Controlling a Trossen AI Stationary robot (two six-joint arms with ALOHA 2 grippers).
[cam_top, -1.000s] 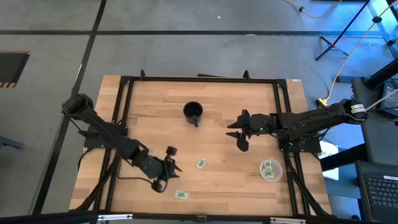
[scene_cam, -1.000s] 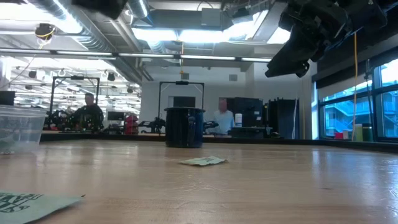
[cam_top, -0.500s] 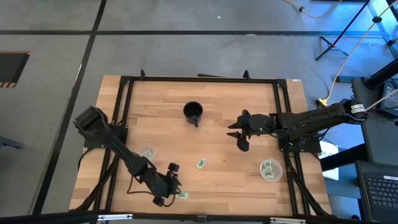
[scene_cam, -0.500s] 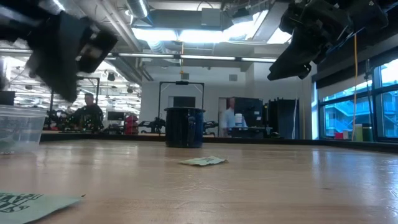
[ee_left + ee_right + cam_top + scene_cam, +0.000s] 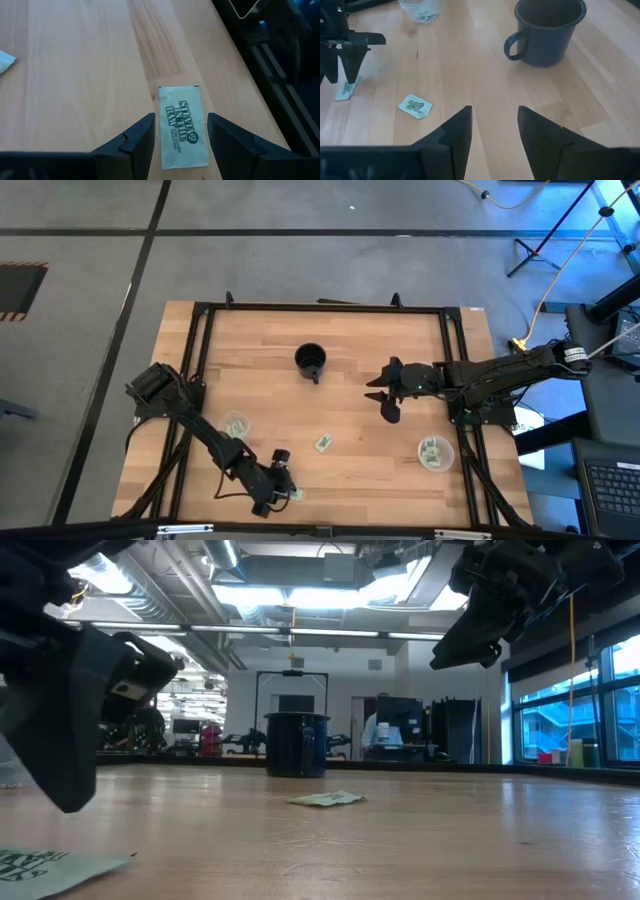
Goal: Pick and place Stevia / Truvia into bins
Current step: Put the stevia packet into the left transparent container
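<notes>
Most sachets already sit in the two cups point(image 5: 236, 424) point(image 5: 434, 452); two remain on the table point(image 5: 350, 380). The left gripper point(image 5: 180, 134), fingers spread and empty, straddles one sachet point(image 5: 182, 125) at 7 o'clock (the other point(image 5: 322, 443) lies near centre). The right gripper point(image 5: 494, 121) hovers open, empty, at 3 o'clock.

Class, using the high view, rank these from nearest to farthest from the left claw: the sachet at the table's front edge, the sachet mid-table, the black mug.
1. Sachet at the front edge: lying right at the open left claw.
2. Mid-table sachet: farther in, toward the right.
3. Black mug: farthest, toward the back.
</notes>
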